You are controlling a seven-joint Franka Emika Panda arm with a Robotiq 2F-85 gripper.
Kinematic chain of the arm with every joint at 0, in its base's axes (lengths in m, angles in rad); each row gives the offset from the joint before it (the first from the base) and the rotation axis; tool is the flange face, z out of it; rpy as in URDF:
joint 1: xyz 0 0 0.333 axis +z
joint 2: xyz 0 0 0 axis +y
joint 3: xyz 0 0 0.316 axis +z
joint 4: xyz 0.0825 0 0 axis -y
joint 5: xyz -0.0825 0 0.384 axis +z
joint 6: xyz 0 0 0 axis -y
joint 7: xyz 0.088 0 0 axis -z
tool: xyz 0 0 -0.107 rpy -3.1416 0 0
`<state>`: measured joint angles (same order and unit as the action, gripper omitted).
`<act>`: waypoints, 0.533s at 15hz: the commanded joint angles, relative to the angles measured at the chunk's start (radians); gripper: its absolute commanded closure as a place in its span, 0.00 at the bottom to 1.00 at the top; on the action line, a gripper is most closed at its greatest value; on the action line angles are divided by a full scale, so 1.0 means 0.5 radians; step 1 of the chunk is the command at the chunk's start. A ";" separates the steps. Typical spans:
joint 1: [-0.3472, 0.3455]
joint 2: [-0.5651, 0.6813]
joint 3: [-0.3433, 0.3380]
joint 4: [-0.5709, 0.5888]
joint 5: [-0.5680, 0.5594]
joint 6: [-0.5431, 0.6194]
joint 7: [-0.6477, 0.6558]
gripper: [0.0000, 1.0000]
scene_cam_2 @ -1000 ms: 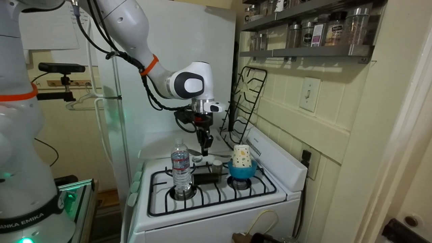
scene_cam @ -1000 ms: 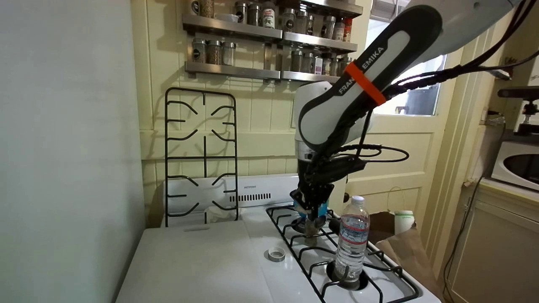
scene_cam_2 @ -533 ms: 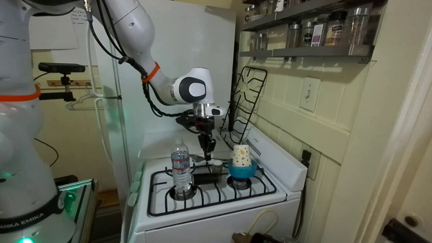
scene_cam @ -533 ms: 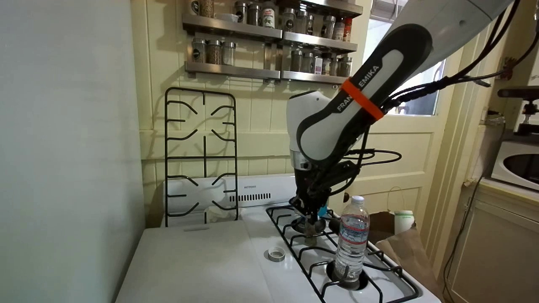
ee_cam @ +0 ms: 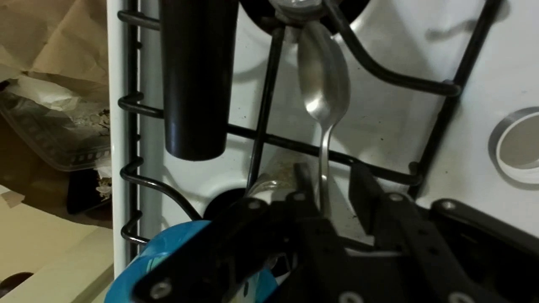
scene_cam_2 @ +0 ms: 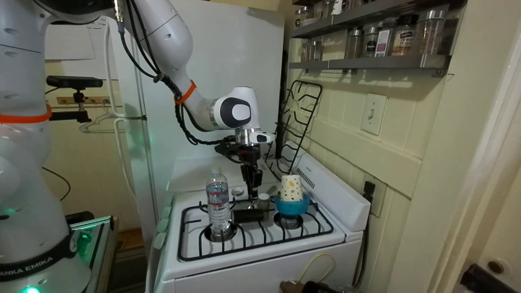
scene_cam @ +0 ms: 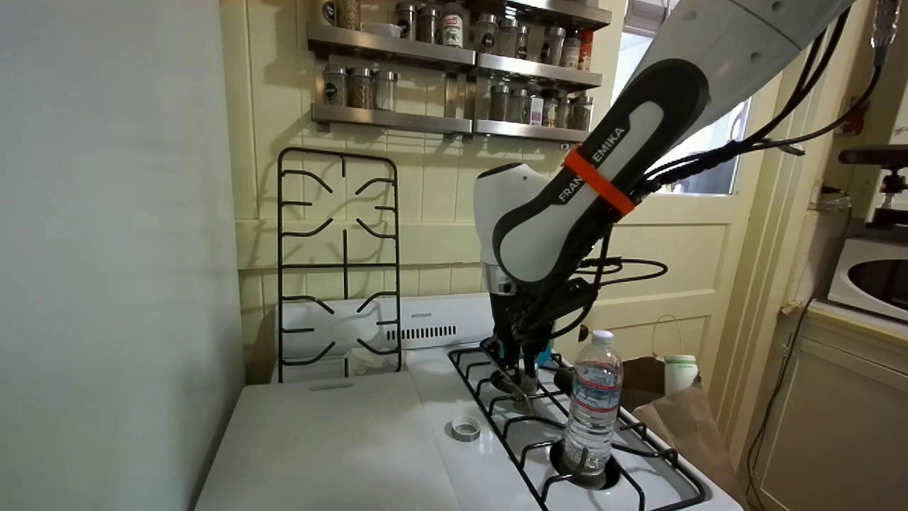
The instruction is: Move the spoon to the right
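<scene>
The metal spoon (ee_cam: 324, 75) shows in the wrist view with its bowl toward the top and its thin handle running down between my fingers. My gripper (ee_cam: 330, 172) is open, with a gap right of the handle; the handle lies closer to the left finger. In an exterior view the gripper (scene_cam_2: 253, 197) is low over the back edge of the stove grate, and the spoon's handle end (scene_cam_2: 271, 189) sticks out beyond it. The spoon slants, bowl end lower. I cannot tell what it rests on. The gripper (scene_cam: 520, 367) also shows in an exterior view.
A water bottle (scene_cam_2: 218, 203) stands on the grate (scene_cam_2: 264, 234). A black cylinder (scene_cam_2: 248, 215) lies beside a small jar (scene_cam_2: 263, 201). A blue bowl (scene_cam_2: 292, 206) with an upturned patterned cup (scene_cam_2: 291, 187) is close by. A white ring (scene_cam: 466, 429) lies on the stovetop.
My gripper has come lower, toward the grate, and its fingers have parted. The spoon was about level in the gripper earlier; now its bowl end has dropped and it slants.
</scene>
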<state>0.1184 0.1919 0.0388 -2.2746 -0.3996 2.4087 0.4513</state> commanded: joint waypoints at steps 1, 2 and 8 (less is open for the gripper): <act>0.035 0.008 -0.034 0.023 -0.021 -0.069 0.022 0.37; 0.025 -0.015 -0.030 0.014 0.020 -0.076 -0.007 0.28; -0.125 -0.341 0.022 -0.089 0.937 -0.049 -0.436 0.00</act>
<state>0.0924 0.1301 0.0368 -2.2764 -0.1198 2.4037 0.3331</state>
